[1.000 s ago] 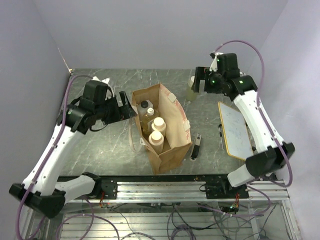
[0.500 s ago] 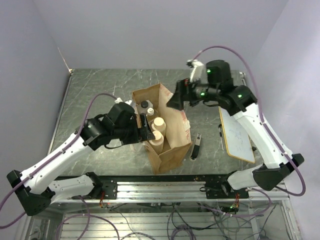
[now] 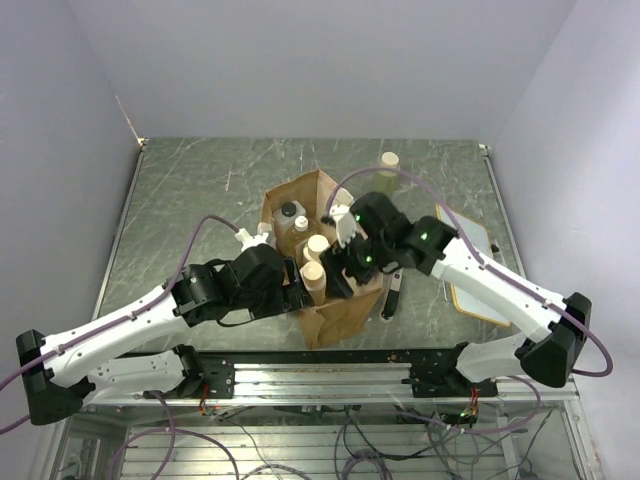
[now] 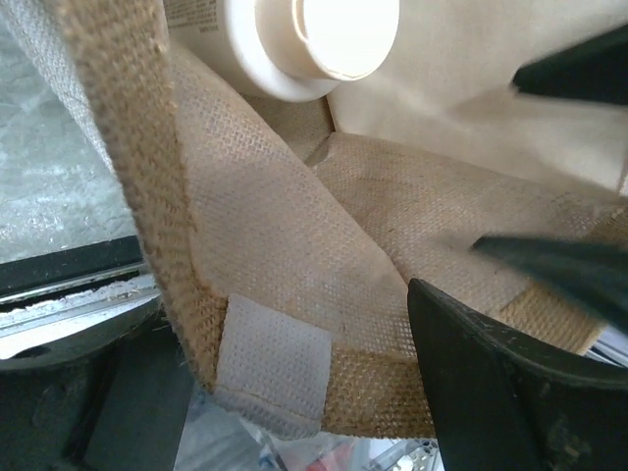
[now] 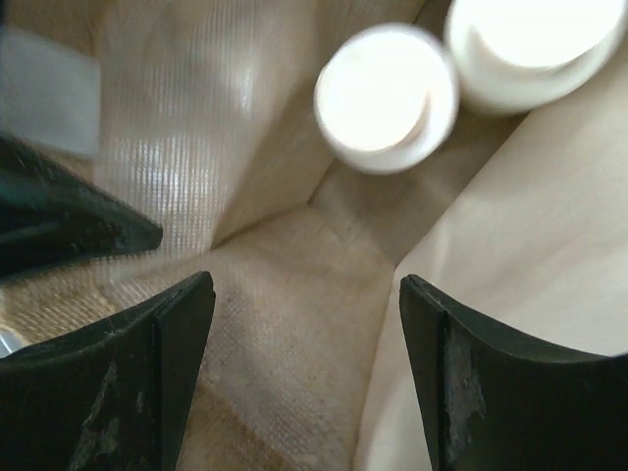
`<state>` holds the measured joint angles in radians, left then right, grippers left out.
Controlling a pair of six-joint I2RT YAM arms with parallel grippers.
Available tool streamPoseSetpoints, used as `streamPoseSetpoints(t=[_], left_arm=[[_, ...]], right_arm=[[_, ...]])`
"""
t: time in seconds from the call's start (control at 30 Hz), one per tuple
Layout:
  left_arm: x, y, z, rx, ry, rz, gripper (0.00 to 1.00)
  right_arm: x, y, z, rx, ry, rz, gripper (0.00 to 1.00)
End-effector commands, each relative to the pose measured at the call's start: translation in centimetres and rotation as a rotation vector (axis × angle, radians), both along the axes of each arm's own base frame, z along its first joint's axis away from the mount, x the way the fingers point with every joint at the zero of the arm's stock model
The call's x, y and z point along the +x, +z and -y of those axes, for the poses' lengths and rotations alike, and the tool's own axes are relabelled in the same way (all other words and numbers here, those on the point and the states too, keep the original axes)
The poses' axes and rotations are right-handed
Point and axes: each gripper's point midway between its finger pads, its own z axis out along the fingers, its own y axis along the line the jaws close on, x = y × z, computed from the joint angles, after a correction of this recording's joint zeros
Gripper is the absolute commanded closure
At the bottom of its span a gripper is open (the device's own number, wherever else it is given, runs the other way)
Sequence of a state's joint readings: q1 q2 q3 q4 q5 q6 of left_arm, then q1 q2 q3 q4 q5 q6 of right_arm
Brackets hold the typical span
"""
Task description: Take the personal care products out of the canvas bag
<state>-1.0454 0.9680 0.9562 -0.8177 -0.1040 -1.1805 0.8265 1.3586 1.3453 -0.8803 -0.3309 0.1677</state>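
The canvas bag [image 3: 340, 300] stands upright mid-table, mouth open. Inside it show a black-capped bottle [image 3: 290, 212], a small white-capped one [image 3: 302, 224] and two cream bottles with tan caps [image 3: 318, 245] [image 3: 313, 272]. Another cream bottle [image 3: 388, 160] stands on the table at the back. My left gripper [image 3: 296, 290] is open at the bag's near-left rim; the rim corner with its cream patch [image 4: 273, 378] lies between its fingers [image 4: 510, 392]. My right gripper [image 3: 346, 268] is open and empty over the bag's mouth, above two caps [image 5: 386, 98] [image 5: 535, 39].
A white wood-framed board [image 3: 470, 265] lies at the right. A black marker [image 3: 392, 290] lies just right of the bag. The metal rail [image 3: 320, 375] runs along the table's near edge. Both arms crowd the bag's mouth.
Both arms have swung in to the bag. The right gripper came from the back right, where the cream bottle now stands alone. The left gripper came from the left to the rim.
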Motion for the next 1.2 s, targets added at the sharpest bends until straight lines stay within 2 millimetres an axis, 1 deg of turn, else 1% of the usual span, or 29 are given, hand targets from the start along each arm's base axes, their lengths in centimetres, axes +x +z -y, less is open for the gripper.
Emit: streamPoseSetpoints(t=[0.0, 0.07, 0.13, 0.17, 0.2, 0.23, 0.27, 0.33, 0.37, 0.47, 0.6, 0.7, 0.83, 0.97, 1.1, 1.17], left_arm=[[-1.3, -1.7, -0.8, 0.046, 0.013, -0.048, 0.1], [-1.5, -2.2, -0.7, 0.021, 0.011, -0.05, 0.1], [-2.0, -3.2, -0.8, 0.011, 0.008, -0.072, 0.1], [-2.3, -3.8, -1.0, 0.013, 0.008, -0.087, 0.1], [-2.6, -4.4, -1.2, 0.019, 0.006, -0.101, 0.1], [-2.8, -4.8, -1.5, 0.026, 0.008, -0.112, 0.1], [-3.1, -5.3, -1.9, 0.036, 0.01, -0.122, 0.1], [-3.4, -5.8, -2.5, 0.049, 0.015, -0.131, 0.1], [-3.4, -5.7, -2.6, 0.045, 0.014, -0.127, 0.1], [-3.6, -5.5, -2.4, 0.03, -0.004, -0.126, 0.1], [-3.9, -5.4, -2.4, 0.05, -0.028, -0.133, 0.1], [-3.8, -5.1, -2.5, 0.063, -0.04, -0.125, 0.1], [-3.7, -4.6, -2.1, 0.061, -0.058, -0.112, 0.1], [-3.7, -4.4, -2.0, 0.068, -0.073, -0.111, 0.09], [-3.5, -3.7, -2.1, 0.08, -0.085, -0.092, 0.09], [-3.4, -3.3, -2.2, 0.09, -0.091, -0.087, 0.09]], right_arm=[[-2.2, -2.3, 0.6, -0.046, 0.03, 0.074, 0.24], [-2.7, -4.1, 1.0, -0.064, 0.007, 0.073, 0.24], [-3.0, -6.1, 1.6, -0.101, -0.024, 0.063, 0.24], [-2.8, -7.1, 2.1, -0.129, -0.046, 0.067, 0.24], [-2.7, -7.6, 2.4, -0.145, -0.068, 0.068, 0.24], [-2.7, -8.8, 3.1, -0.177, -0.092, 0.063, 0.23], [-2.6, -9.2, 3.4, -0.194, -0.114, 0.061, 0.23], [-2.3, -9.0, 3.2, -0.187, -0.137, 0.063, 0.22], [-2.0, -8.7, 2.9, -0.18, -0.145, 0.064, 0.22], [-0.9, -6.0, 1.1, -0.117, -0.173, 0.084, 0.22], [0.5, -3.8, -0.7, -0.067, -0.213, 0.093, 0.2], [1.6, -3.7, -1.6, -0.073, -0.278, 0.079, 0.19], [1.9, -4.6, -2.9, -0.081, -0.319, 0.022, 0.18], [2.1, -7.1, -3.2, -0.133, -0.365, -0.033, 0.18], [2.7, -9.3, -2.0, -0.244, -0.429, -0.017, 0.17], [2.8, -10.3, -2.0, -0.261, -0.435, -0.022, 0.16]])
